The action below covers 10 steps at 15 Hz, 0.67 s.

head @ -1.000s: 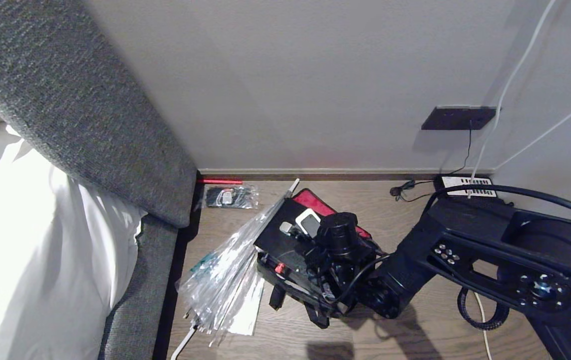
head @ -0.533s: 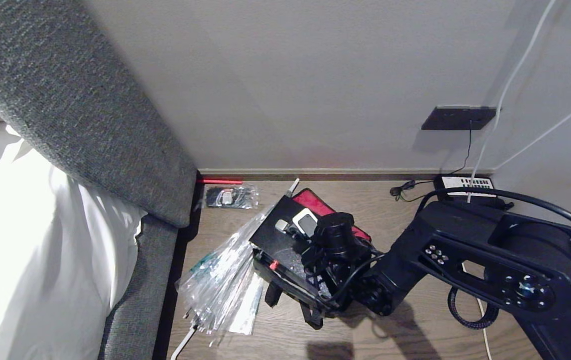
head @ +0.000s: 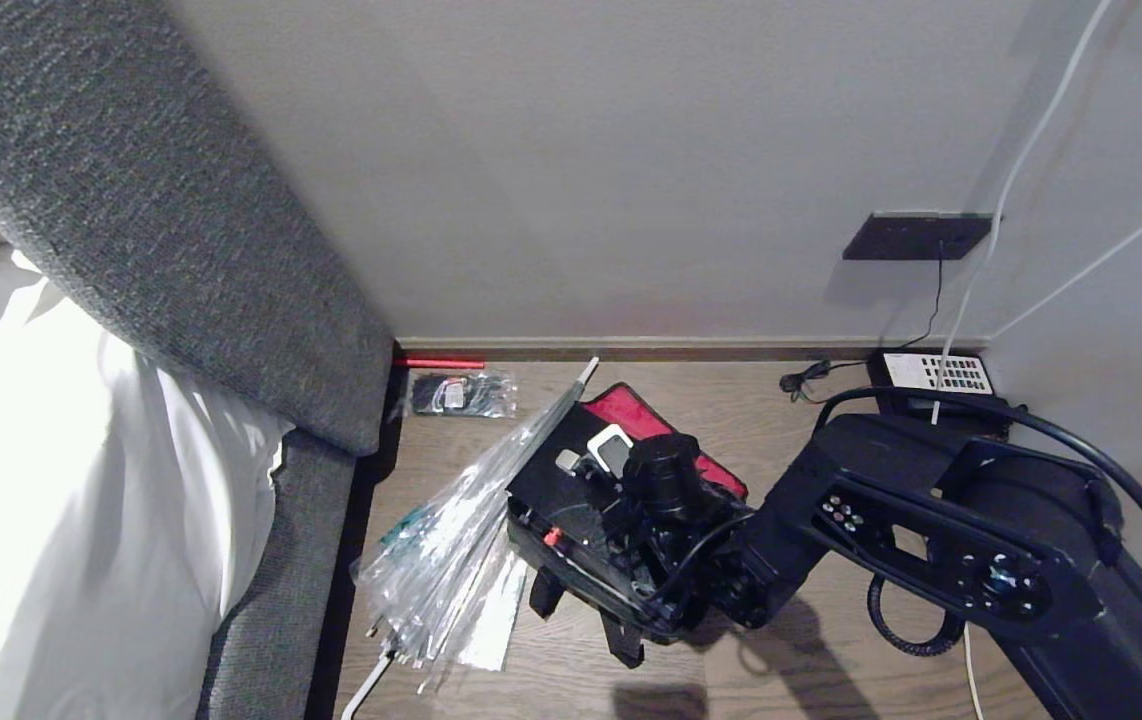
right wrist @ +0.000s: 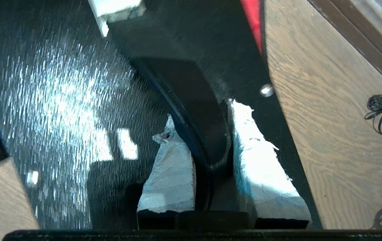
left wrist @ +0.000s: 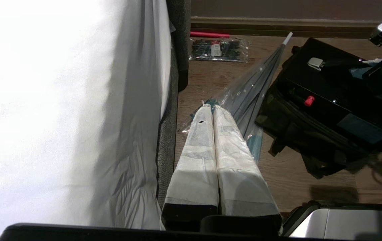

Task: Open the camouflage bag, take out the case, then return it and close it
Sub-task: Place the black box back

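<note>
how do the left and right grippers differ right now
The left gripper is shut and empty; the right gripper is closed on a black strap of the bag. The left gripper hangs over the floor beside the bed; the right gripper is at the bag's top. Both have white-wrapped fingers.

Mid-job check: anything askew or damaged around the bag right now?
Yes. The plastic-wrapped umbrella lies slanted close beside the bag, crowding its left side. The white padding on the right end effector fingers looks frayed and torn at the tips, where they clamp the black handle.
</note>
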Available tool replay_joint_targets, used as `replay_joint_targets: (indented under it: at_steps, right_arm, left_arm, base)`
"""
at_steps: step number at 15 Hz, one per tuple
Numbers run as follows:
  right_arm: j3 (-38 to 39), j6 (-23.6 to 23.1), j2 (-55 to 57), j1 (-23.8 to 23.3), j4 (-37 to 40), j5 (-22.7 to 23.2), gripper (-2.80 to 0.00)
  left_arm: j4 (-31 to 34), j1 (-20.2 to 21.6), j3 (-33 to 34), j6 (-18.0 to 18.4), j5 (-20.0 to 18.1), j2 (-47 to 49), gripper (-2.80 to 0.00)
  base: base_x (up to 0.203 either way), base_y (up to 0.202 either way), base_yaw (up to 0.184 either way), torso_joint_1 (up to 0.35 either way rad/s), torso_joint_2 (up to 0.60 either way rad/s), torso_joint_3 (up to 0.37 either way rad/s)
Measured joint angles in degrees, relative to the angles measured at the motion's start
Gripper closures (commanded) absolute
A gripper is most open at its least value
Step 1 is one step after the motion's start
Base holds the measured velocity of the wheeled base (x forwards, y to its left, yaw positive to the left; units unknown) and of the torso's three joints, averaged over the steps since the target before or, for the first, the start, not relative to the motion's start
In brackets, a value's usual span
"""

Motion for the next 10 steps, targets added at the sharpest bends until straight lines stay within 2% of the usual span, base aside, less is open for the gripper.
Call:
replay_joint_targets:
  at_steps: [10]
  right_arm:
    - [-4.0,0.8,5.5,-0.6,-0.8,-0.1,0.0]
  left_arm:
    - [0.0,0.0,0.0,0.0,0.0,0.0,0.0]
  base:
    - [0.0,0.0,0.0,0.0,0.0,0.0]
